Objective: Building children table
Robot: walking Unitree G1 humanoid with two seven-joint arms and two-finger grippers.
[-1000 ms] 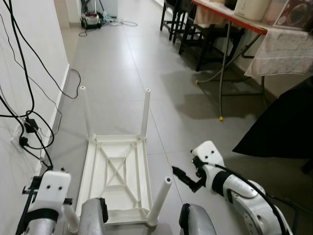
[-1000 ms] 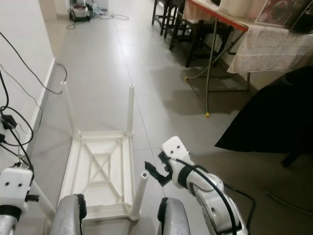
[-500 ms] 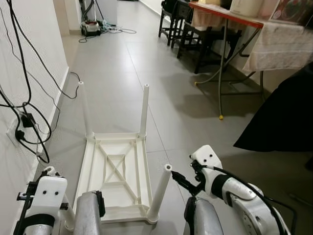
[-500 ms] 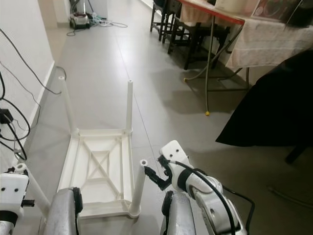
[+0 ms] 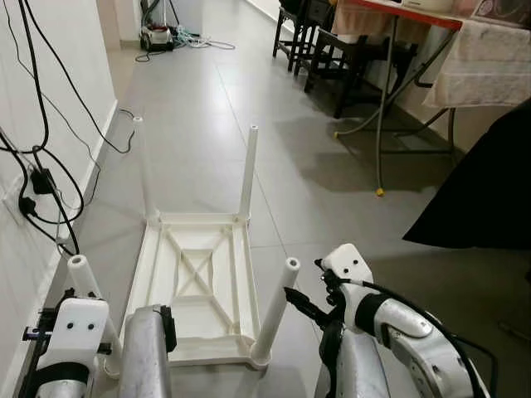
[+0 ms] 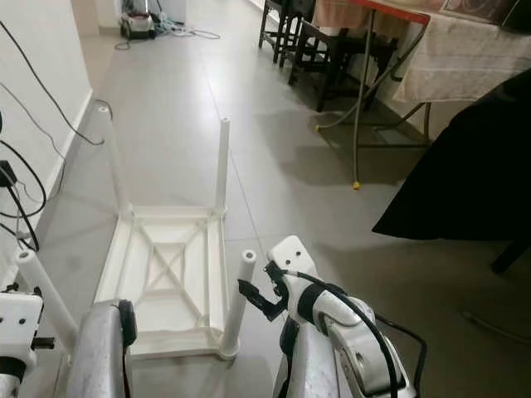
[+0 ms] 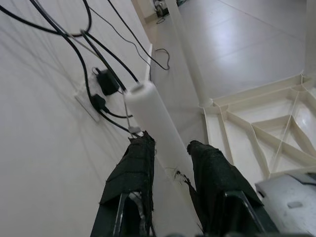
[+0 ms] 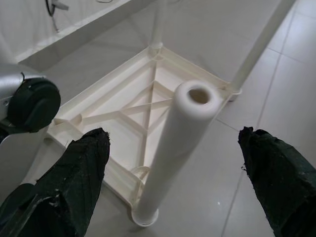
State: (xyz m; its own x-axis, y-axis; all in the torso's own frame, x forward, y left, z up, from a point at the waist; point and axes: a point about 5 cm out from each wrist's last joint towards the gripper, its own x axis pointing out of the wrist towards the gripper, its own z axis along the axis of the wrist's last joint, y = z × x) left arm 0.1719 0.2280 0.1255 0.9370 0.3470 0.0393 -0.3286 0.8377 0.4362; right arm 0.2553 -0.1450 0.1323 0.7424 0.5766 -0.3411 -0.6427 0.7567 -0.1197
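Observation:
The white plastic children table (image 5: 199,282) lies upside down on the floor with its legs pointing up. My left gripper (image 7: 170,148) is shut on the near-left leg (image 5: 85,286), its black fingers (image 7: 133,168) pressed on both sides of the tube. My right gripper (image 5: 303,305) is open just to the right of the near-right leg (image 5: 275,311). In the right wrist view that leg (image 8: 182,143) stands between the spread fingers without touching them. The two far legs (image 5: 248,170) (image 5: 141,166) stand upright in their sockets.
A wall with a socket and hanging black cables (image 5: 29,178) runs along the left. A folding table (image 5: 390,50), black chairs (image 5: 323,41) and a dark draped shape (image 5: 489,191) stand on the right. Open tiled floor stretches ahead toward an appliance (image 5: 156,35).
My right gripper has moved left, closer to the near-right leg. More of the near-left leg now shows above my left wrist. The camera has shifted slightly.

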